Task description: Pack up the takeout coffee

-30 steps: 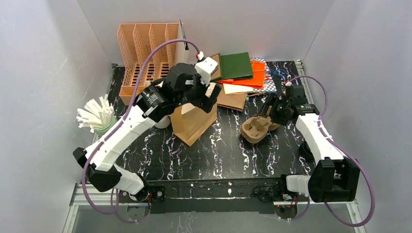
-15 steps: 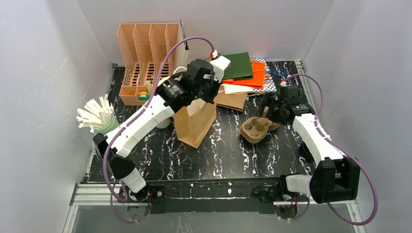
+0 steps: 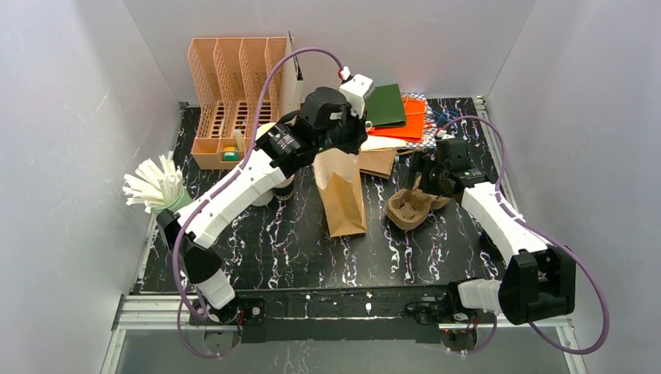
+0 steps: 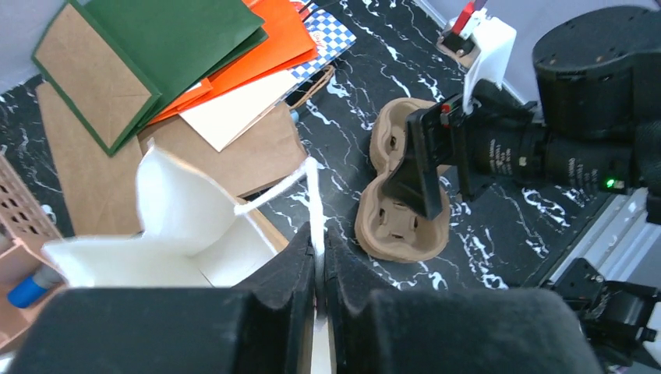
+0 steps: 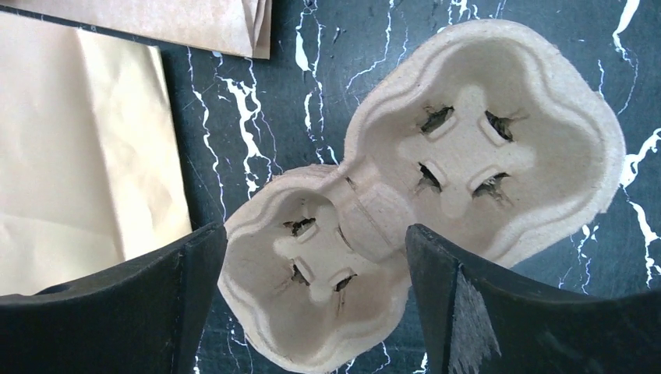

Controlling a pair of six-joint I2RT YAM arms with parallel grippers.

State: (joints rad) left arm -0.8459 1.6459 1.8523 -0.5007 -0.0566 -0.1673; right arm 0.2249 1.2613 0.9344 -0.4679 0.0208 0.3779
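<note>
My left gripper [image 3: 341,146] [image 4: 319,253] is shut on the rim of a brown paper bag [image 3: 343,195], pinching its white-lined edge; the bag's mouth [image 4: 183,214] gapes open to the left of the fingers. A two-cup pulp carrier [image 3: 409,209] [image 5: 436,187] [image 4: 405,210] lies on the black marbled table to the bag's right. Just above it my right gripper [image 3: 425,178] [image 5: 314,243] stands open, a finger on either side of one cup well, holding nothing. Of the takeout coffee, only a bit of white lid [image 3: 261,199] and the cup's dark side peek out from under my left arm.
An orange slotted organiser [image 3: 234,86] stands at the back left. A green cup of white sticks [image 3: 160,187] sits at the left edge. Flat green, orange and brown bags [image 3: 390,113] are piled at the back, behind the carrier.
My left gripper closed on the bag's rim and swung right, carrying the bag along upright. The right gripper opened wider and edged left over the carrier.
</note>
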